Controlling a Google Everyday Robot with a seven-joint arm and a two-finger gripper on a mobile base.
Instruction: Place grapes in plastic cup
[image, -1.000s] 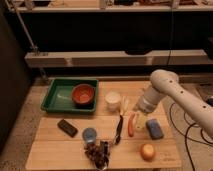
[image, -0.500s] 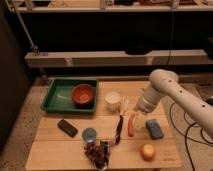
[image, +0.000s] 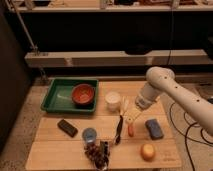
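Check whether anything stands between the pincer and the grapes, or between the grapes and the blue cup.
The open pincer hangs right of the white cup. A thin black tool lies between it and the grapes; approaching from above would likely clear it. Nothing visible separates the grapes from the blue cup beside them.

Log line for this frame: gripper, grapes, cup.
gripper: open, empty, beside round white cup | dark purple grape bunch: wooden table front edge, untouched | small light-blue plastic cup: behind grapes
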